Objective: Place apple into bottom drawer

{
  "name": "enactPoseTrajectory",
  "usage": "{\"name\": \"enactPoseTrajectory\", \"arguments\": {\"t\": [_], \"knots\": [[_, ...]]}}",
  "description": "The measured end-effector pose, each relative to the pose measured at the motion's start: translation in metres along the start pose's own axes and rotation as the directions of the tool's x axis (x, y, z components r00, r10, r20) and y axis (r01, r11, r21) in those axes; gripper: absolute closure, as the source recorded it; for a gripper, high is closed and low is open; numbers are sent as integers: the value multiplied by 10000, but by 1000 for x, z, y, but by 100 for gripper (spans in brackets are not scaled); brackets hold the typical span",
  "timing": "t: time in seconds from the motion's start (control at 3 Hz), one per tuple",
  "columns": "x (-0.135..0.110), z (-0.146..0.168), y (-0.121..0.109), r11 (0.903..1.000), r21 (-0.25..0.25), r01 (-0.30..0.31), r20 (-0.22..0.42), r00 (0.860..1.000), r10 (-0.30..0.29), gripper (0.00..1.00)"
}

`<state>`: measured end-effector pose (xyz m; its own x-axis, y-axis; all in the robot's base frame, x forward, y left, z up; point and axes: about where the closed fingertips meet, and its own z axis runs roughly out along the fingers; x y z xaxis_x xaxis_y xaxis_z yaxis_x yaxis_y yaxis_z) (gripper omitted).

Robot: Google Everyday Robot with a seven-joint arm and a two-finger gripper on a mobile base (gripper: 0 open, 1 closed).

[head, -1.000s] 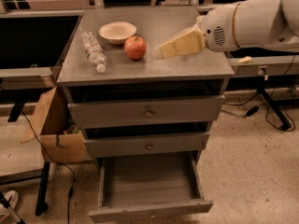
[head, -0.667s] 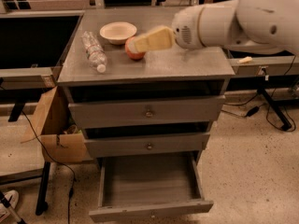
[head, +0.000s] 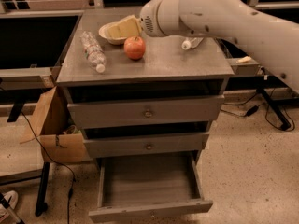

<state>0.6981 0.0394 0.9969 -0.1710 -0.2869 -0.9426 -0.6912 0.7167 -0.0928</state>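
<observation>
The round red-orange apple [head: 134,47] is seen ungrasped on the grey cabinet top [head: 187,62], above the open grey bottom drawer [head: 149,211]; the cream-yellow gripper [head: 124,27] is positioned just behind the apple, its opening indiscernible, and should be centred over it

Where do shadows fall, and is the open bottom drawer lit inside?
Camera view: warm, dim light; the gripper, over the bowl behind the apple, is lit; dark recesses sit above both upper drawers; the open bottom drawer is evenly lit inside.

Jaws over bowl [head: 105,32], behind apple [head: 134,48]
</observation>
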Motion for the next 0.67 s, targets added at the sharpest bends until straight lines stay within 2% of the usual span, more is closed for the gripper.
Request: {"name": "enactPoseTrajectory", "arguments": {"t": [0.33, 0.67], "knots": [[-3, 31, -17, 9941, 901, 597, -1104, 9927, -496, 0], [3, 57, -38, 9828, 1386, 1224, -2033, 9747, -927, 0]]}}
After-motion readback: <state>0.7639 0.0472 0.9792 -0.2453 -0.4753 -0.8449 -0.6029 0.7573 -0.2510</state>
